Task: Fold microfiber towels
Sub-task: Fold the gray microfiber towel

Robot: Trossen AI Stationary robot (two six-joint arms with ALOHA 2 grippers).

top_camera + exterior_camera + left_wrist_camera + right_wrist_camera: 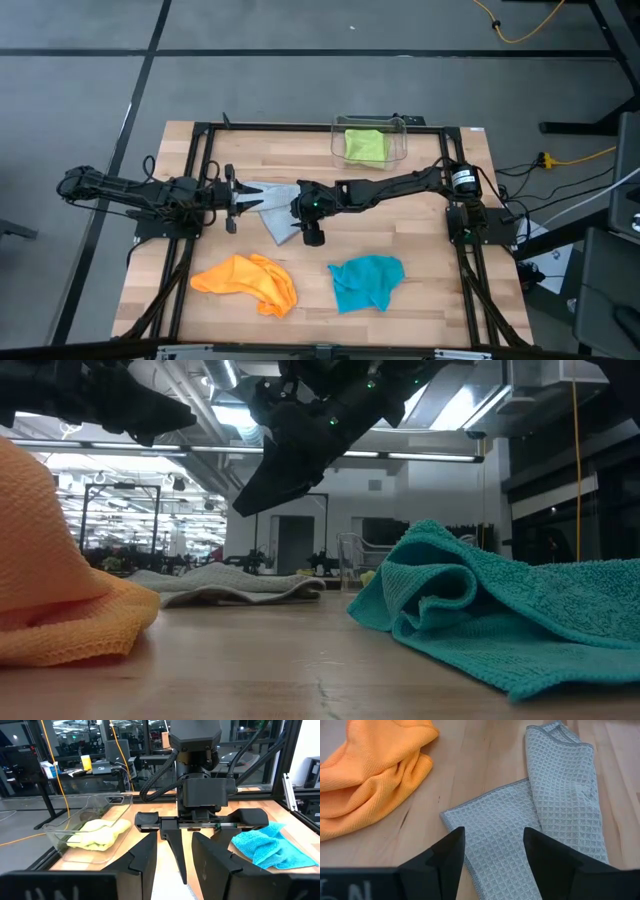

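The grey-blue towel (272,203) lies partly folded on the table's middle, seen flat in the low view (220,585). My left gripper (238,197) is open above its left end, and a strip of the towel shows between the fingers (172,891). My right gripper (300,212) is open above the towel's right part (500,820), raised clear of it in the low view (290,455). The orange towel (246,280) and the teal towel (366,282) lie crumpled near the front edge. The lime green towel (365,145) lies in the clear bin.
The clear plastic bin (398,132) stands at the table's far edge, right of the middle. A black frame (200,150) runs around the tabletop. Bare wood lies between the grey-blue towel and the two crumpled towels at the front.
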